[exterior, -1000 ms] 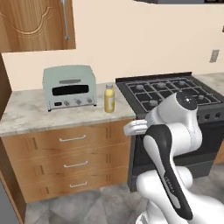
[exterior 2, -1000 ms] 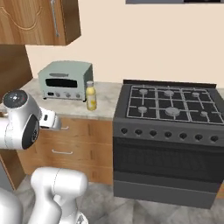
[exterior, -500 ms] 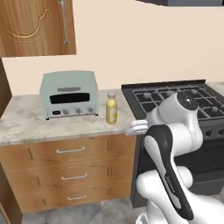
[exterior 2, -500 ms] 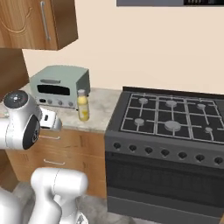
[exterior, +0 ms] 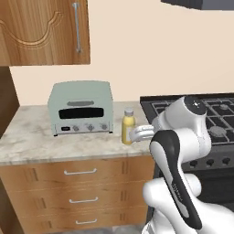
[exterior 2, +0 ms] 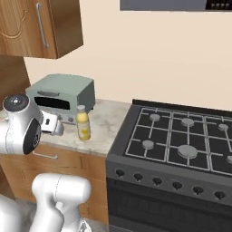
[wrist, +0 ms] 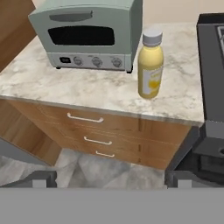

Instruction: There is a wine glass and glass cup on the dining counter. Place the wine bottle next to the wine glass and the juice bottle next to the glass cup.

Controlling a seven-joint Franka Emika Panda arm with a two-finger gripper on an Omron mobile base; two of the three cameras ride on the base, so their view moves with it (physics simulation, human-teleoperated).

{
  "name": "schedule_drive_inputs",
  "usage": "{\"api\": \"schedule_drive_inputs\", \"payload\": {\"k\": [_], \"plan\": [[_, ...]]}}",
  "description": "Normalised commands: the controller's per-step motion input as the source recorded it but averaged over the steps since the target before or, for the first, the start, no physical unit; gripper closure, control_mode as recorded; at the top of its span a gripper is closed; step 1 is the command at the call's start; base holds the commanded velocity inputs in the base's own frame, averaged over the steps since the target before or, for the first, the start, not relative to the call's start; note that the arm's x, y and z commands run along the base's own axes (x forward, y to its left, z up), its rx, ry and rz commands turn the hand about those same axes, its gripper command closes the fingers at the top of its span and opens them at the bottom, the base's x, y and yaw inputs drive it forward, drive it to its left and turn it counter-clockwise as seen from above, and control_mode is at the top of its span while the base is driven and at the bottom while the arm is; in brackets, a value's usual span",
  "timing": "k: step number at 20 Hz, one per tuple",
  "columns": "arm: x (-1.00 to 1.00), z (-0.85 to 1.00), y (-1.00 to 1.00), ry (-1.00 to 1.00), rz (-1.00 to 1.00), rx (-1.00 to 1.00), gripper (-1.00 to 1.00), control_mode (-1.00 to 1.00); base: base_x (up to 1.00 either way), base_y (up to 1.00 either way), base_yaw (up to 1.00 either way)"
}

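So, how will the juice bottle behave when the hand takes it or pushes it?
The juice bottle stands upright, taller than wide, so a high push would probably tip it. Its body is round, so once down it may roll on the worktop. It looks smooth, perhaps slippery; a grip on the straight body seems safer than on the neck.

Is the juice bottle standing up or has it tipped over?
Upright. The juice bottle stands on its base on the worktop, cap on top, beside the toaster oven.
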Motion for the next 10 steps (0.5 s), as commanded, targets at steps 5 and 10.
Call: {"api": "schedule_drive_inputs", "payload": {"k": [5,10], "plan": [[0.0,0.0,0.0,0.0,0.0,0.0,-1.0,1.0,0.48,-0.09,0.06],[0.0,0.0,0.0,0.0,0.0,0.0,-1.0,1.0,0.28,-0.06,0.02]]}}
